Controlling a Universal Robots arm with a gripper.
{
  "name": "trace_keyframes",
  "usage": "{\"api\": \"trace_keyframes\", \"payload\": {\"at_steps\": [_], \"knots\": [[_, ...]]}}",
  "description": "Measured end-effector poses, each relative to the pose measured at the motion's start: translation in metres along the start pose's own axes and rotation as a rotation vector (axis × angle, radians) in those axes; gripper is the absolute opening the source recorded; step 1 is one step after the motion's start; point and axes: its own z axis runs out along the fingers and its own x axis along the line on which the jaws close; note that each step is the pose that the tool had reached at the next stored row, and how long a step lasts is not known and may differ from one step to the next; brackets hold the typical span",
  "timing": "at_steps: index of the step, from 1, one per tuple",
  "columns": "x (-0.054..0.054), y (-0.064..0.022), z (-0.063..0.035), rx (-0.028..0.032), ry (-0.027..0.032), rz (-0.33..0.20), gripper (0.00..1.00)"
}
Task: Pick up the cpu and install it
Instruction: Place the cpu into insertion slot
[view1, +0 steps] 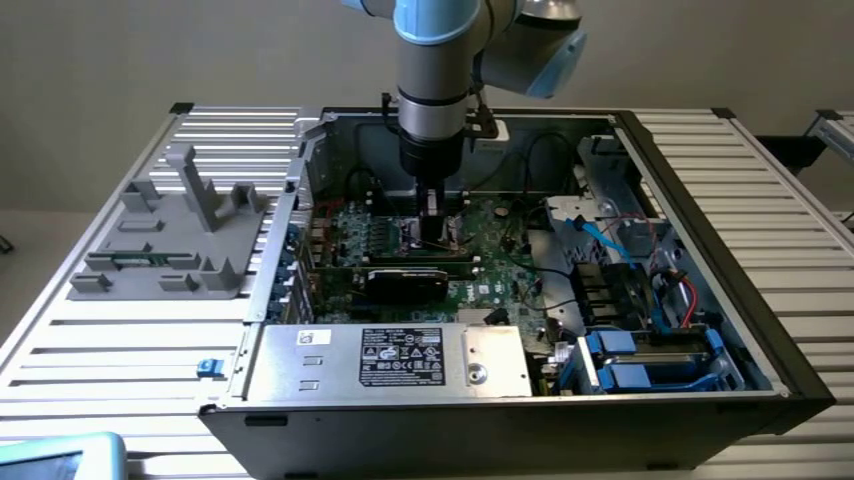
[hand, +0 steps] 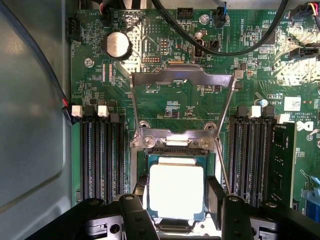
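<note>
The cpu (hand: 176, 190), a flat square chip with a shiny silver top and a thin green rim, sits between my black fingers (hand: 216, 195), which press against two opposite edges. It hangs level just over the socket (hand: 175, 151), whose metal load frame (hand: 182, 75) is swung open. In the exterior view my gripper (view1: 435, 232) reaches straight down into the open computer case, low over the green motherboard (view1: 501, 270). Whether the chip touches the socket floor is hidden.
Black memory slots (hand: 102, 155) flank the socket, with a fitted memory module (hand: 282, 160) on one side. A black cable (hand: 200, 47) and a coin battery (hand: 117, 45) lie beyond the frame. A grey fixture block (view1: 174, 240) stands on the table at the exterior view's left.
</note>
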Motion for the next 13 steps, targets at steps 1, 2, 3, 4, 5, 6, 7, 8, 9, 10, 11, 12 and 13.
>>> {"api": "trace_keyframes", "payload": {"at_steps": [1, 2, 3, 4, 5, 6, 7, 8, 9, 10, 11, 12, 13], "knots": [[0.0, 0.0, 0.0003, 0.0, 0.0, 0.0, 0.55], [0.0, 0.0, 0.0006, 0.0, -0.0001, 0.001, 0.55], [-0.0001, 0.0, 0.0007, 0.0001, -0.0003, 0.001, 0.55], [-0.0001, 0.0, 0.0008, 0.0002, -0.0004, 0.002, 0.55], [-0.0001, 0.0, 0.0008, 0.0002, -0.0004, 0.003, 0.55], [0.0, 0.0, 0.0009, 0.0001, -0.0004, 0.003, 0.55], [0.0, 0.0, 0.001, 0.0, -0.0001, 0.004, 0.55], [0.0, 0.0, 0.001, 0.0, -0.0002, 0.004, 0.55], [0.0, 0.0, 0.0011, 0.0, -0.0002, 0.004, 0.55], [0.0, 0.0, 0.0012, -0.0001, 0.0, 0.004, 0.55], [0.0, 0.0001, 0.0013, -0.0001, 0.0002, 0.004, 0.55], [-0.0001, 0.0001, 0.0015, -0.0001, 0.0007, 0.005, 0.55], [-0.0001, 0.0001, 0.0016, -0.0001, 0.001, 0.006, 0.55]]}}
